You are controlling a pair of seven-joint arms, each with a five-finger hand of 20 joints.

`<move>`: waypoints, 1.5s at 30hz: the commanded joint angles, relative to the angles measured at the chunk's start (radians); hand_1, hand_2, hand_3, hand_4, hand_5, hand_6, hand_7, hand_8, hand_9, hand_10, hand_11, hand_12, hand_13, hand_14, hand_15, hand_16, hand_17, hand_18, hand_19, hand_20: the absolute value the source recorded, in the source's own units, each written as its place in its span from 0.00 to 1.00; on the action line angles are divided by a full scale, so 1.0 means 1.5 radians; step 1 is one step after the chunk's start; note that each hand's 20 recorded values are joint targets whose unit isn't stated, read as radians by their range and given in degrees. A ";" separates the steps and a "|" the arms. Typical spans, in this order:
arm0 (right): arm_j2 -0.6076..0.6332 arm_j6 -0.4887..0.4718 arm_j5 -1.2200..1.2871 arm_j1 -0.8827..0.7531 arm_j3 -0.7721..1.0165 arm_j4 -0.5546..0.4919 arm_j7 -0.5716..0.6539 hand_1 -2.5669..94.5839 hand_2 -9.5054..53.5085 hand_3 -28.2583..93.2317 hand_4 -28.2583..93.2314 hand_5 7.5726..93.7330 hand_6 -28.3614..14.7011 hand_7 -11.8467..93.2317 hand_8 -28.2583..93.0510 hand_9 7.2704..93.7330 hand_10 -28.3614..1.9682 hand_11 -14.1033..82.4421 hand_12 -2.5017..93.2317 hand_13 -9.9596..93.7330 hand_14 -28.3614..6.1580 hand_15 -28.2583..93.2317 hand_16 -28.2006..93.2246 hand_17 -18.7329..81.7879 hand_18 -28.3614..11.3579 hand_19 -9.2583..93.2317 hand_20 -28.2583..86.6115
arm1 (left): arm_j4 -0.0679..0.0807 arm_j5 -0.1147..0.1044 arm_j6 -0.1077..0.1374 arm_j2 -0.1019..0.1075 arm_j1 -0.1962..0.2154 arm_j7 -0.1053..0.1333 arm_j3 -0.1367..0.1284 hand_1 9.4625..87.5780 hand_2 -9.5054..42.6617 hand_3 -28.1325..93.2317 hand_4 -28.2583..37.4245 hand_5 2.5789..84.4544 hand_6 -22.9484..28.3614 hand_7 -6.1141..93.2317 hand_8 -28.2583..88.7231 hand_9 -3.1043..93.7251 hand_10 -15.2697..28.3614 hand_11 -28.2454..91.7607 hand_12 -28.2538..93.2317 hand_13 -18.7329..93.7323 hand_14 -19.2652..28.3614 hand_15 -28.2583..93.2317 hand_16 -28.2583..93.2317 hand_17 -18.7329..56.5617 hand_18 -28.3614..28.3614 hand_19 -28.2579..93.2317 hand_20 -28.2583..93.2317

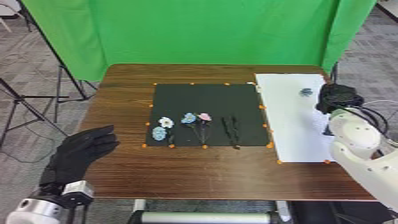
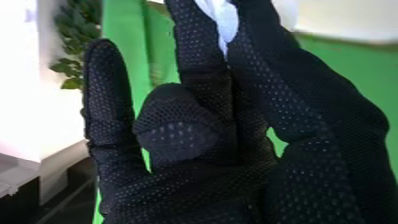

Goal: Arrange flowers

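Your right hand [image 1: 338, 96] is at the white sheet's [image 1: 298, 142] right edge, fingers partly closed (pale patch between them, unidentified); left hand's fingers barely spread. Blue flower [image 1: 306, 92] lies on the sheet.

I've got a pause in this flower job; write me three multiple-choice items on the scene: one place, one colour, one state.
1. Where is the small blue flower nearest the right hand?
A) on the black mat
B) on the white sheet
C) on the floor

2. What colour is the flower head farthest right on the black mat?
A) white
B) pink
C) yellow

3. How are the fingers of the left hand?
A) extended
B) balled into a fist
C) curled round a stem

Key:
1. B: the head view shows white around it.
2. B: the pink flower is right of the mat's blue and white ones.
3. A: they stretch away from the palm, holding nothing.
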 commanded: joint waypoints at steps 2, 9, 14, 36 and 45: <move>-0.021 0.039 0.060 0.098 -0.049 -0.092 -0.047 0.59 0.00 0.87 0.00 0.87 0.75 0.35 0.23 1.00 0.81 0.25 0.40 0.90 0.84 0.86 0.41 0.54 0.34 0.91 0.30 | -0.010 -0.006 0.008 -0.002 0.027 0.008 -0.012 0.23 0.25 0.92 0.19 0.53 0.70 0.26 0.15 0.45 0.87 0.54 0.32 0.42 1.00 0.76 0.12 0.13 0.90 0.72 0.32; -0.075 0.020 0.133 0.144 -0.096 -0.131 -0.086 0.59 0.00 0.88 0.00 0.87 0.75 0.35 0.24 1.00 0.81 0.25 0.40 0.90 0.84 0.86 0.41 0.54 0.34 0.91 0.29 | -0.012 -0.003 0.006 -0.005 0.027 0.004 -0.018 0.23 0.25 0.92 0.19 0.53 0.70 0.26 0.15 0.45 0.87 0.54 0.32 0.42 1.00 0.76 0.12 0.13 0.90 0.72 0.32; -0.120 0.019 0.115 0.161 -0.127 -0.119 -0.102 0.59 0.00 0.88 0.00 0.87 0.75 0.35 0.24 1.00 0.80 0.24 0.40 0.89 0.83 0.87 0.41 0.54 0.35 0.92 0.29 | -0.012 0.002 -0.001 -0.006 0.020 -0.009 -0.023 0.23 0.25 0.91 0.19 0.53 0.70 0.26 0.15 0.45 0.87 0.54 0.32 0.42 1.00 0.76 0.12 0.13 0.90 0.72 0.32; -0.216 0.023 0.026 0.157 -0.229 -0.047 -0.091 0.57 0.00 0.88 0.00 0.84 0.77 0.38 0.23 0.98 0.81 0.25 0.40 0.88 0.81 0.87 0.41 0.52 0.36 0.90 0.28 | 0.004 0.008 -0.016 -0.010 -0.035 -0.030 -0.002 0.23 0.25 0.92 0.19 0.53 0.70 0.26 0.15 0.46 0.87 0.54 0.32 0.42 1.00 0.76 0.12 0.13 0.90 0.72 0.32; -0.228 -0.005 0.040 0.139 -0.207 -0.039 -0.081 0.56 0.00 0.88 0.00 0.82 0.76 0.39 0.22 0.97 0.78 0.25 0.41 0.87 0.79 0.86 0.41 0.51 0.35 0.89 0.28 | 0.009 0.011 -0.024 -0.011 -0.047 -0.036 0.001 0.23 0.25 0.92 0.19 0.53 0.70 0.26 0.15 0.45 0.87 0.54 0.32 0.42 1.00 0.76 0.12 0.13 0.90 0.71 0.32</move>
